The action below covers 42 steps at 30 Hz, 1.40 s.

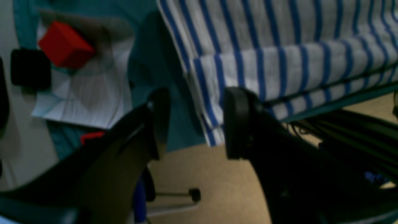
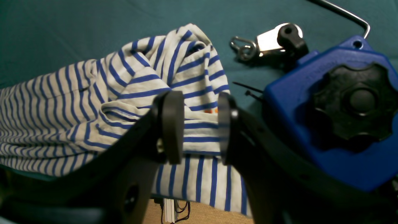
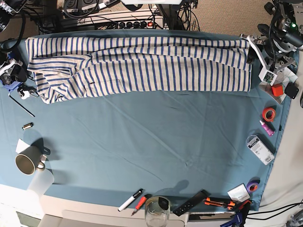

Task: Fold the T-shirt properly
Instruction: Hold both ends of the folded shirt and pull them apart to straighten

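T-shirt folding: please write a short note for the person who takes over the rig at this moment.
Left gripper: fingers open, above a corner of the T-shirt, holding nothing.
Right gripper: fingers open above the bunched sleeve end, so not clamped.
The large white cotton T-shirt with thin blue stripes lies as a long band along the far edge of the teal table cloth, its lengthwise fold apparently done.
Left to do: smooth the crumpled end by the right gripper, then fold the band crosswise into a compact shape.
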{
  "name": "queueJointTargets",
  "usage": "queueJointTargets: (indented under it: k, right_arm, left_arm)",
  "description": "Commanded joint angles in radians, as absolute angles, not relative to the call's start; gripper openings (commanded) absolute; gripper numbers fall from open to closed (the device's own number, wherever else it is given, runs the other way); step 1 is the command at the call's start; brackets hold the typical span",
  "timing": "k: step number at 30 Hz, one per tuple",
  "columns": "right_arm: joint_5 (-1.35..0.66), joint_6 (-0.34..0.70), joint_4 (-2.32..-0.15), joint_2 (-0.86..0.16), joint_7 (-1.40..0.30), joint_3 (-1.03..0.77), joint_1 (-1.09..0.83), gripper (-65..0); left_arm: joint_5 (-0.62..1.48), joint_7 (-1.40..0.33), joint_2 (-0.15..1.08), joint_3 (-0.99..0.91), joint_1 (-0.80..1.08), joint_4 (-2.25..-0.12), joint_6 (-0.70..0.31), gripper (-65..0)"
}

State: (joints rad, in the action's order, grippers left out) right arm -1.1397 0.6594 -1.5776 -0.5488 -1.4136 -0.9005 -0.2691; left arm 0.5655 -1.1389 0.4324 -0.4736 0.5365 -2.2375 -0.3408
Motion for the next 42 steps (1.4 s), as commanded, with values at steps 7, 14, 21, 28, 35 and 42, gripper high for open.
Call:
queueJointTargets:
  k: [7,14,21,28,35,42]
  right_arm:
    - [-1.119,0.698,-1.594,-0.579,-1.396,-0.912,-0.265,-38.3]
    - [-1.095,0.698,-1.594,-0.579,-1.396,-0.912,-0.265,-33.4]
    - [-1.095,0.698,-1.594,-0.579,-1.396,-0.912,-0.263,-33.4]
    - [-1.102,0.698,-1.594,-0.579,-1.396,-0.912,-0.249,-33.4]
    - [-1.103,0.698,-1.593,-0.579,-1.396,-0.912,-0.212,-33.4]
    - [-1.103,0.698,-1.593,-0.579,-1.396,-0.912,-0.196,-33.4]
  left_arm:
    - [0.586,-1.08,0.431,-0.48,0.537,-2.245,-0.311,-30.6]
    - [0.643,-1.099,0.341,-0.48,0.493,-2.104,-0.312,-30.6]
    - [0.587,-1.108,0.316,-0.48,0.423,-1.99,-0.289,-30.6]
    - [0.588,-1.163,0.315,-0.48,0.421,-1.99,-0.266,-30.6]
    - [0.582,-1.159,0.289,-0.48,0.421,-1.987,-0.267,-30.6]
    - [0.56,-1.135,0.266,-0.48,0.421,-1.982,-0.262,-32.7]
